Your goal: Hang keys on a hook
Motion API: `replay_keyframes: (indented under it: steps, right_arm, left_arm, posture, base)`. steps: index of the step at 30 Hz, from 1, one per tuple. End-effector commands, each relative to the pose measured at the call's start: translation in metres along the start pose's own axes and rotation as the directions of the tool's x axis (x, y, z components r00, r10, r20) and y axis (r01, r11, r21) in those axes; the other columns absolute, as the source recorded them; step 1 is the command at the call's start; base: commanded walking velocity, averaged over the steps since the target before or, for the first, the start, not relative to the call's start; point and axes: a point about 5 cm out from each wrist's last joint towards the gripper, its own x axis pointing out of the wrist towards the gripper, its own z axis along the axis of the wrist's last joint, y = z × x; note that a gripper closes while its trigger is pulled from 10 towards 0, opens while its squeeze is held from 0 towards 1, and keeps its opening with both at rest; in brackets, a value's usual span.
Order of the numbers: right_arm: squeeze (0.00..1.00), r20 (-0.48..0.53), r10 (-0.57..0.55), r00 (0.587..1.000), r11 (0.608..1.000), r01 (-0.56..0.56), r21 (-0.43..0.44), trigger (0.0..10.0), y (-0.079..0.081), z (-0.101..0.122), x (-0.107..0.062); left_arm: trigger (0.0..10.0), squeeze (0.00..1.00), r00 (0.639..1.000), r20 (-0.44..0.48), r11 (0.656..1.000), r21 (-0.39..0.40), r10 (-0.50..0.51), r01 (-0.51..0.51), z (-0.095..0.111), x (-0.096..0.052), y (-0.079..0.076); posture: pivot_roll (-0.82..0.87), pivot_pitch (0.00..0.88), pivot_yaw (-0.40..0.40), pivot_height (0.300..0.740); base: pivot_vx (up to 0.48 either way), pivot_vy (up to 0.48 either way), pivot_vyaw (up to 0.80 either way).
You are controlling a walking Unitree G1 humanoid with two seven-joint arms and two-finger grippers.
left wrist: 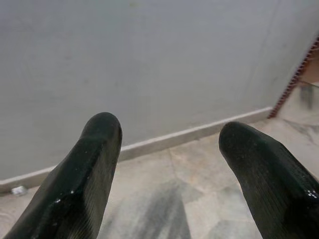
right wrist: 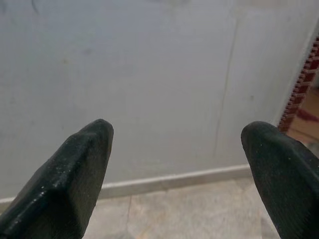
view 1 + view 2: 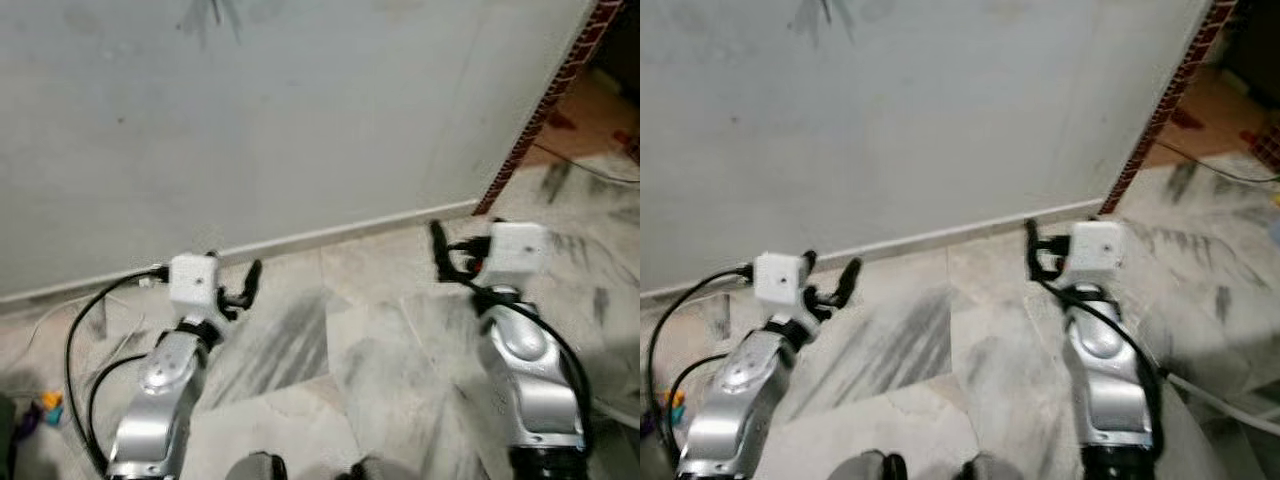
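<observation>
Marble floor (image 3: 380, 330) and a grey wall (image 3: 300, 110) face you from the head camera.
Your left gripper (image 1: 169, 149) and right gripper (image 2: 177, 149) show fingers spread wide, empty, in their wrist views; keys and hook: whereabouts can't be told.

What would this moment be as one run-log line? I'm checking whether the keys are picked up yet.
left gripper: open, empty | right gripper: open, empty | both raised over the floor, facing the wall | baseboard ahead
</observation>
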Motion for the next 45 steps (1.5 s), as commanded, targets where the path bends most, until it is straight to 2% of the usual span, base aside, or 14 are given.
replay_keyframes:
  steps: [1,20,22,45]
  right_arm:
    - [0.0,-0.015,-0.02,1.0,1.0,0.02,-0.005,10.0,-0.0065,-0.0038,-0.0033]
    - [0.0,-0.013,-0.035,0.999,0.999,0.035,0.009,10.0,-0.0064,-0.0053,-0.0028]
    - [0.0,-0.012,-0.035,0.999,0.999,0.035,0.009,10.0,-0.0065,-0.0053,-0.0027]
    - [0.0,-0.01,-0.043,0.999,0.999,0.043,0.015,10.0,-0.0074,-0.0044,-0.0002]
  left_arm:
    - [10.0,0.0,1.0,-0.009,1.0,-0.001,-0.012,0.012,-0.0024,0.0002,-0.0019]
    - [10.0,0.0,1.0,-0.008,1.0,0.015,-0.014,0.014,-0.0008,0.002,0.0021]
    - [10.0,0.0,1.0,-0.007,1.0,-0.01,-0.015,0.015,-0.0014,0.0022,0.0016]
    - [10.0,0.0,1.0,0.004,1.0,-0.01,-0.01,0.01,0.0017,0.0053,0.0025]
  posture:
    - [-0.01,0.164,0.025,0.74]
    - [0.0,0.166,0.036,0.74]
    - [0.0,0.166,0.036,0.74]
    - [0.0,0.159,0.044,0.74]
  base:
    - [0.0,-0.48,0.0]
    - [0.0,-0.465,0.0]
    - [0.0,0.0,0.0]
    - [0.0,0.0,-0.06]
